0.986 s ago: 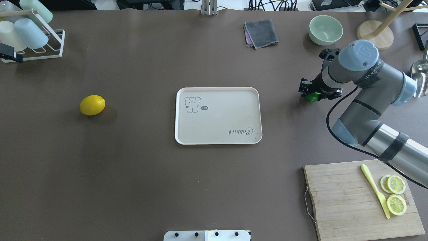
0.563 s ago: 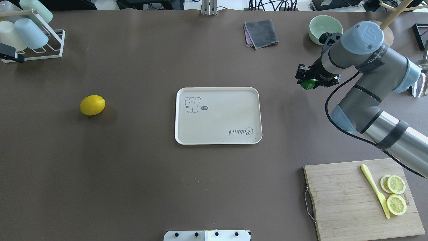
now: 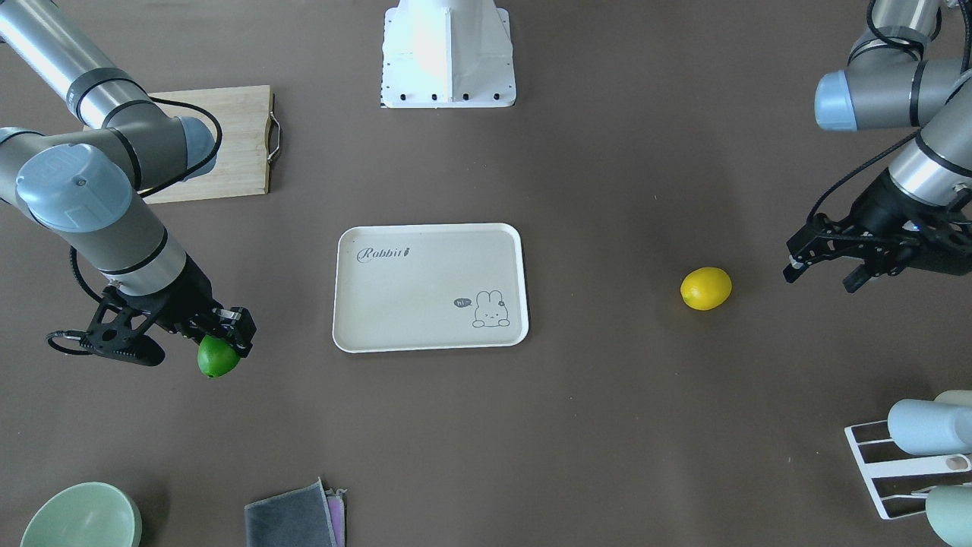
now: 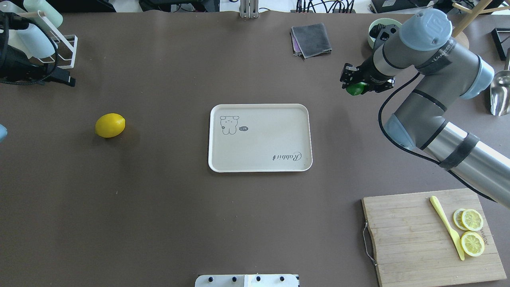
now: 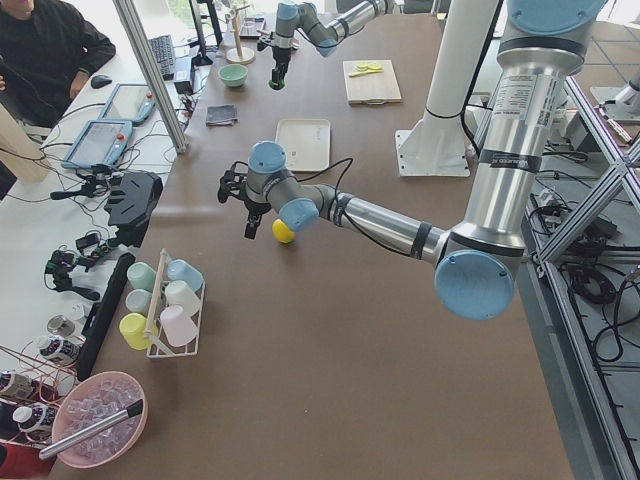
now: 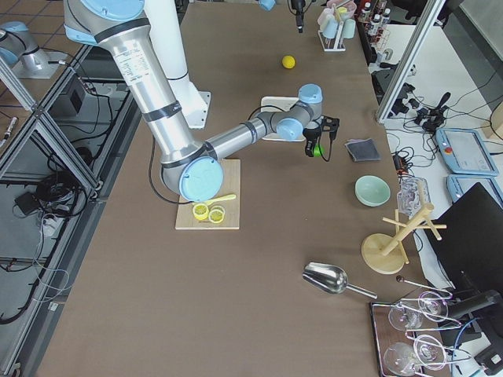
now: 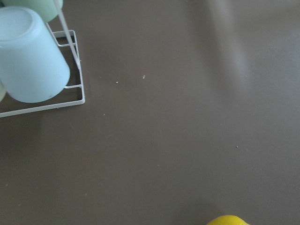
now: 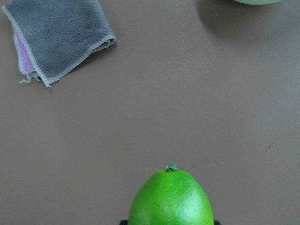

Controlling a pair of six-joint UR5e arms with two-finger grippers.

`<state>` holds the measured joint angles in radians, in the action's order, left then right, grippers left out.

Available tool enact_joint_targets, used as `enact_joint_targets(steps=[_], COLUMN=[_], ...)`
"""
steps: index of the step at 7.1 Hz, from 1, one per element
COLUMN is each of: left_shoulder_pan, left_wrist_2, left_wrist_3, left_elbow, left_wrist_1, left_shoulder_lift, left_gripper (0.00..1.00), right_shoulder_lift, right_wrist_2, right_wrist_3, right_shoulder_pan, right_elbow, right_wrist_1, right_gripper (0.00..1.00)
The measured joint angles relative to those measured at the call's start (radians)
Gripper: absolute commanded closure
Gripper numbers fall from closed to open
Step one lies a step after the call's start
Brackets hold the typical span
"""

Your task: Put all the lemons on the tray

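The cream "Rabbit" tray lies empty at the table's middle; it also shows in the front view. My right gripper is shut on the dark green lemon and holds it above the table, to the right of the tray and a little beyond its far edge. The green lemon also shows in the front view and the right wrist view. The bright yellow lemon lies on the table left of the tray. My left gripper hangs open and empty above the table, just outside the yellow lemon.
A wooden cutting board with lemon slices and a yellow knife is at the front right. A grey cloth, a green bowl, a cup rack and a metal scoop are at the far side.
My right gripper has lifted the green lemon and carried it leftwards and farther from the robot. My left arm has come into the overhead view at the left edge.
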<state>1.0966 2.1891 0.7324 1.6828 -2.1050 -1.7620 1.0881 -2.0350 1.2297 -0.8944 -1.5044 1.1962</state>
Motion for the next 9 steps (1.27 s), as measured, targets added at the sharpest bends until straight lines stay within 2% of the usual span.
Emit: enact_joint_targets(steps=[2,4,6,9], left_shoulder_pan=[-0.023,-0.035,-0.109,-0.203], left_wrist_2=[-0.022,-0.025,-0.022,-0.019], left_wrist_3=[-0.222,-0.455,-0.564,-0.726], left_elbow=[-0.010,-0.039,-0.049,-0.106], left_wrist_1=[0.002,0.001,-0.007,-0.011], left_shoulder_lift=[0.000,-0.014,-0.044,-0.096], left_gripper=[0.03,0.03,0.03,0.03], right_shoulder_lift=[-0.005,-0.005,-0.005,-0.004], right_wrist_2=[-0.002,-0.003,-0.002,0.008], right_wrist_3=[-0.006,-0.001,0.003,0.005], right_shoulder_pan=[-0.007,-0.009,-0.008,0.004], right_elbow=[-0.019,-0.088,-0.197,-0.248], right_wrist_1=[0.004,0.072,0.211,0.276], right_gripper=[1.00,1.00,1.00,1.00])
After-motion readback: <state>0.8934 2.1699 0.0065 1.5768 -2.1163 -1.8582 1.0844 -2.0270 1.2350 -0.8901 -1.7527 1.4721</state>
